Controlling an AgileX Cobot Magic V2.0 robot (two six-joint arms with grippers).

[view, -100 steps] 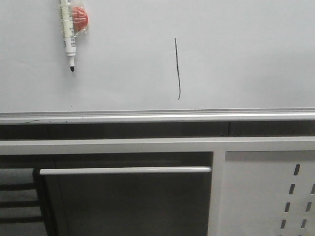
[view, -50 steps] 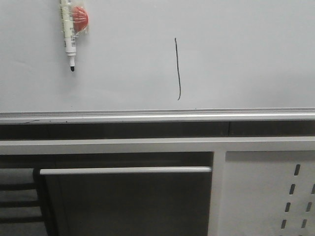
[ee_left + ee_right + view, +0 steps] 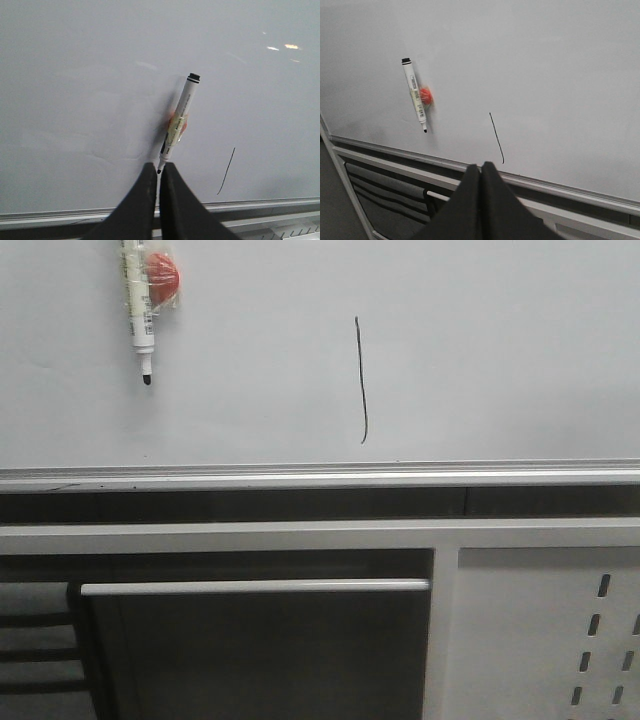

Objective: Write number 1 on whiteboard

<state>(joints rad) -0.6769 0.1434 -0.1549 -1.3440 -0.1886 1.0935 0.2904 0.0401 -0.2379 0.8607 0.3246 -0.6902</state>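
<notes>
Your stroke is down: the 1 (image 3: 361, 380) stands on the whiteboard (image 3: 500, 350) as a thin black line, near upright with a slight curve and a small hook at its lower end. It sits around mid-board in the front view, its foot just above the silver rim (image 3: 320, 476) and clear of it.

The marker (image 3: 136, 310) hangs tip-down at the upper left of the board, well apart from the 1, stuck on by a red magnet (image 3: 163, 276) taped to its barrel. No cap shows; the black tip is bare. Nothing grips it.

Left fingers (image 3: 158, 172): pressed together, empty, held back off the board below the marker's tip. From the wrist view you cannot tell whether the tips touch the marker; likely they do not.

Right fingers (image 3: 480, 170): together too, empty, off the board below the 1.

Neither arm appears in the front view.

Judgement: the writing looks finished, one clean line, readable as a 1, no serif or base bar. The marker looks parked. Little seems left beyond pulling the arms home, unless you want the cap back on; none is in sight.
</notes>
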